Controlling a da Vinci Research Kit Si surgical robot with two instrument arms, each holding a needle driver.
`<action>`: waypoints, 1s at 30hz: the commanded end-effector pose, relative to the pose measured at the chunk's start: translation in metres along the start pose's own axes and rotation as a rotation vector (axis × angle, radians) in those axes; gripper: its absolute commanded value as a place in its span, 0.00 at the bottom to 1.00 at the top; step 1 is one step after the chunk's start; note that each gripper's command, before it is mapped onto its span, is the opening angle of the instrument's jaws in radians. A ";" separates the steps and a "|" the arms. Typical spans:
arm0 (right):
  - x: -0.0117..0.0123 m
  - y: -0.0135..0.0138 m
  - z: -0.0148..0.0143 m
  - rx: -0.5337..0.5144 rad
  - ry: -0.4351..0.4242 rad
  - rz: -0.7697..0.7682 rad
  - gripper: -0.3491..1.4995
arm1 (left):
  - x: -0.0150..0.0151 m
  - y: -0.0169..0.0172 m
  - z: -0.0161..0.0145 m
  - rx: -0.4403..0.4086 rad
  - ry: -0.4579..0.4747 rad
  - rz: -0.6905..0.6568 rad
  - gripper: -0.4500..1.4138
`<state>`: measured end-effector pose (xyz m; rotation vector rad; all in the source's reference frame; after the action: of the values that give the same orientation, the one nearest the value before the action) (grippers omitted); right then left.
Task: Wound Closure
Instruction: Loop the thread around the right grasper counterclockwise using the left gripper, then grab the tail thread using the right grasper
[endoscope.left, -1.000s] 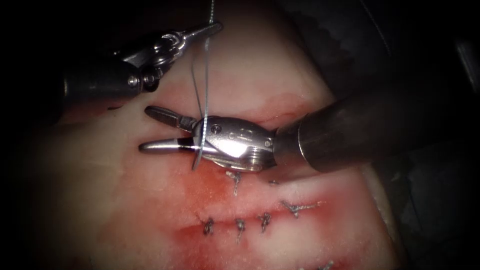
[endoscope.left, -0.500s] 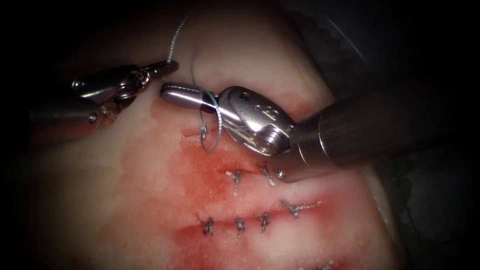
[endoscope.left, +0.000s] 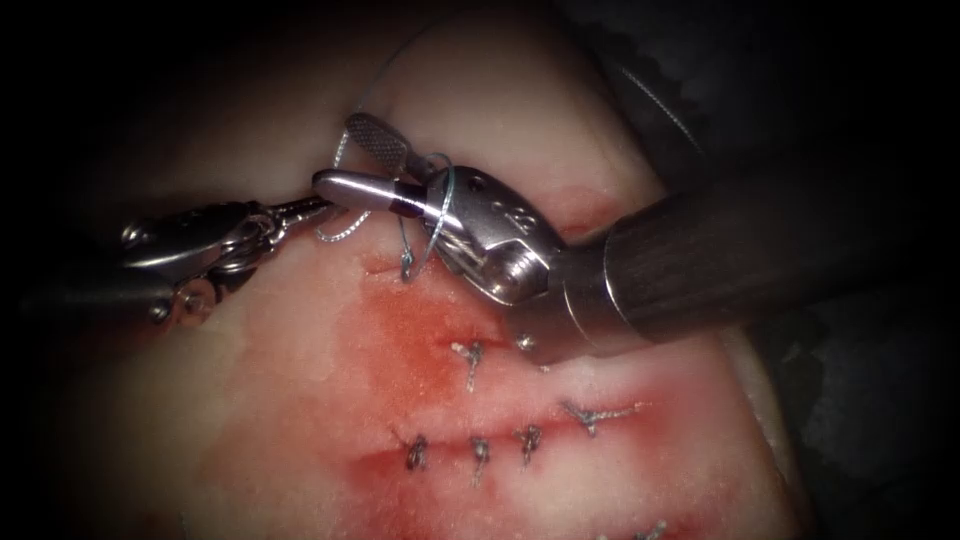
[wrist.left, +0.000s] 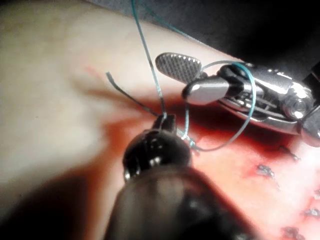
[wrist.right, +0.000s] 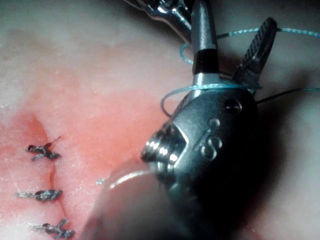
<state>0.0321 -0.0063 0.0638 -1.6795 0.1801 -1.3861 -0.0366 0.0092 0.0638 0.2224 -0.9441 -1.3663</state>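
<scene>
Red-stained tissue (endoscope.left: 300, 400); thread (endoscope.left: 440, 200) loops open right tool (endoscope.left: 365, 160), left tool (endoscope.left: 310, 208) grips thread.

You see the right tool (endoscope.left: 375, 165) in glossy polished metal, its jaw face rough and cross-hatched. The thread (wrist.left: 246, 107) looks thin, braided. The tissue (endoscope.left: 300, 400) shines wet.

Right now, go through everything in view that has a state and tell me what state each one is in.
Left tool: jaws shut on the thread.
Right tool: jaws open, holding nothing, thread looped around them.
Thread: looped around the right tool's jaws, running down to the tissue.
Cut: drawn together by knotted stitches.
Stitches: tied, ends cut short.
Tissue: wet with red fluid around the cut.
</scene>
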 end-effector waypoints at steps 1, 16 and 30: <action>0.0004 0.0002 0.0003 0.024 -0.006 0.013 0.66 | -0.0005 0.0000 0.0008 0.001 -0.002 0.011 0.00; 0.0010 -0.0010 0.0009 0.387 0.194 0.024 0.60 | -0.0023 -0.0015 -0.0002 0.036 -0.016 0.061 0.00; -0.0025 0.0009 0.0033 0.442 0.505 0.187 0.58 | 0.0031 -0.0028 0.0025 0.129 0.080 0.111 0.00</action>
<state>0.0334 -0.0036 0.0613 -0.8885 0.2887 -1.5614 -0.0400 0.0061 0.0645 0.3207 -0.9609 -1.1854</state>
